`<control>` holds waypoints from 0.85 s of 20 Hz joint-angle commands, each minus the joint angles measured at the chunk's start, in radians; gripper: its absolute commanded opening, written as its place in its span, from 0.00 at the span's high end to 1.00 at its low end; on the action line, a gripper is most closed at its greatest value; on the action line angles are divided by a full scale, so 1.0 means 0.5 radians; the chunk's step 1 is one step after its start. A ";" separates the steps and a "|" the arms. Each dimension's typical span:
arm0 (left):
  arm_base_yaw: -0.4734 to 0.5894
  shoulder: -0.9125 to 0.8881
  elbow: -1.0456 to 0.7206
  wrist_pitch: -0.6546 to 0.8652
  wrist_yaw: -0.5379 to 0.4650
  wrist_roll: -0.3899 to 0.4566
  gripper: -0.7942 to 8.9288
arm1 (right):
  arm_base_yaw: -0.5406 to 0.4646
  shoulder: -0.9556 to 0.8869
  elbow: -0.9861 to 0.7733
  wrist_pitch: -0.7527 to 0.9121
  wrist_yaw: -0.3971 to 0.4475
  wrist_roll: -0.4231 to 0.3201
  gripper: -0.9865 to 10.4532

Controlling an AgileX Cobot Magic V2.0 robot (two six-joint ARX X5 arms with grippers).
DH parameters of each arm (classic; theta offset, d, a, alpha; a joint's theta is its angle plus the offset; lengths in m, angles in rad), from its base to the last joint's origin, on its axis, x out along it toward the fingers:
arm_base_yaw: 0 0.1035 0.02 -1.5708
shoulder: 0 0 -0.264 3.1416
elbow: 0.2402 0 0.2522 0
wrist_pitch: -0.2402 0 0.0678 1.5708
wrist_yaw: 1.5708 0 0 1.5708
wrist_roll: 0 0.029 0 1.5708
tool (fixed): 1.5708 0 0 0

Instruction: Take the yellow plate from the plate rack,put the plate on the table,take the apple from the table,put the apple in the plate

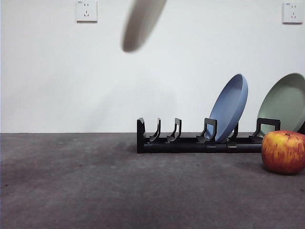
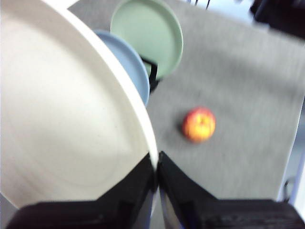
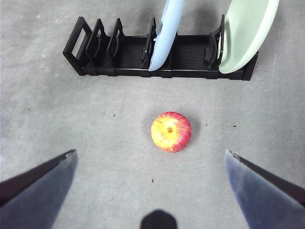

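Yellow plate (image 2: 62,119) clear of plate rack (image 3: 157,57), aloft, rim clamped in left gripper (image 2: 156,167) — next, lowering flat onto bare table (image 1: 71,181); apple (image 3: 170,131) waiting below wide-open right gripper (image 3: 150,164).

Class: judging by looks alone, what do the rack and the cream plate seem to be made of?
Rack: probably moulded black plastic, slight sheen on its prongs. Cream plate: matte, likely plastic or ceramic; faint rings, no glare. Looks alone cannot settle it.

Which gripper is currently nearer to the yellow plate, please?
Left: the left gripper is shut on the yellow plate rim, holding it in the air. The right gripper hangs open above the apple, away from it.
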 commanded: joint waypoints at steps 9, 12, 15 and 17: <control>-0.819 -0.005 -0.298 -0.621 -1.037 0.172 0.92 | 0.000 -0.002 0.010 0.008 -0.004 -0.014 0.42; -0.916 -0.002 -0.684 -0.433 -1.120 0.161 0.92 | 0.001 -0.001 0.010 0.008 -0.004 -0.014 0.42; -0.974 -0.002 -1.060 -0.096 -1.135 0.162 0.92 | 0.001 -0.002 0.010 0.006 -0.005 -0.014 0.42; -0.994 0.010 -1.252 0.079 -1.147 0.160 0.92 | 0.001 -0.001 0.010 0.007 -0.004 -0.014 0.42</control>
